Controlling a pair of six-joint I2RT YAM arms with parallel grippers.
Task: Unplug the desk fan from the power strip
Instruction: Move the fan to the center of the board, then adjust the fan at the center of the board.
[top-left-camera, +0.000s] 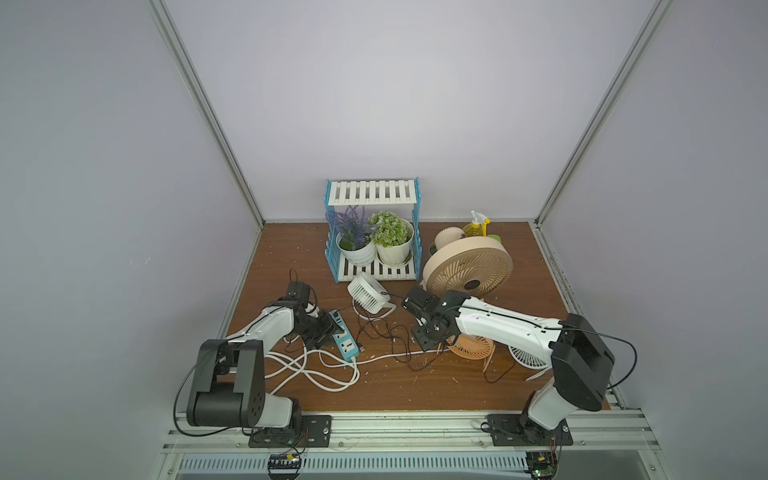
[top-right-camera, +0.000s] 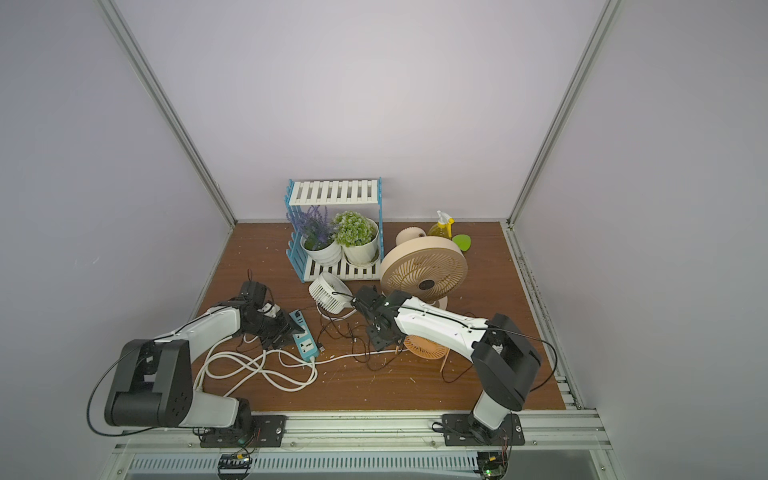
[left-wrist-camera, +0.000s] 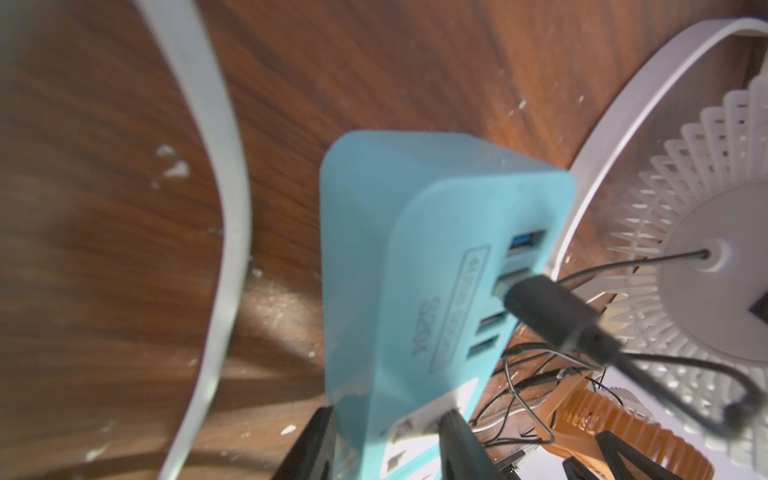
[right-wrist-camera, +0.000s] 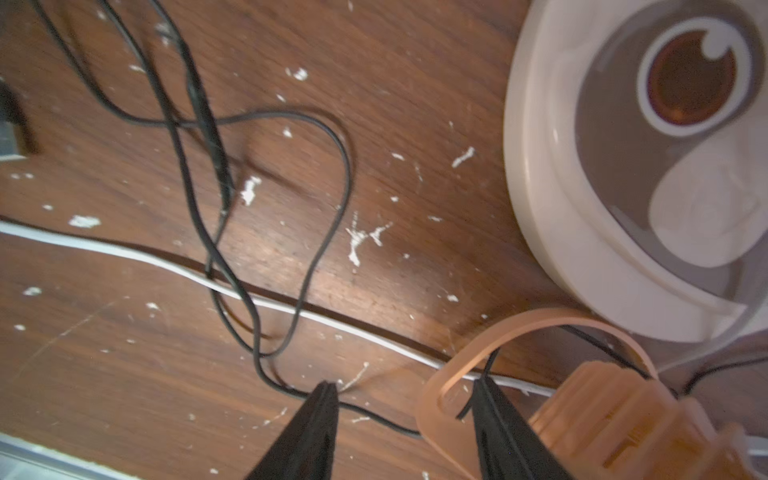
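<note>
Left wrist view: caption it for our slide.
Left gripper holds the teal power strip, a black USB plug seated in one port.

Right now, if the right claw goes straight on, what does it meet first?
The right claw would probably meet the thin black cable on the wooden table first; depth is unclear.

Probably a robot test cell in a lab. Plain pale panels (top-left-camera: 415, 104) in aluminium profiles (top-left-camera: 208, 112) box in a brown wood-grain surface (top-left-camera: 415, 386). A left arm (top-left-camera: 266, 328) and a right arm (top-left-camera: 498, 324) are bolted to a metal rail (top-left-camera: 415, 424) at its front. Household props sit on it: a plant rack (top-left-camera: 374, 193), a beige fan (top-left-camera: 467, 270), a spray bottle (top-left-camera: 478, 224) and a power strip (top-left-camera: 344, 336).
</note>
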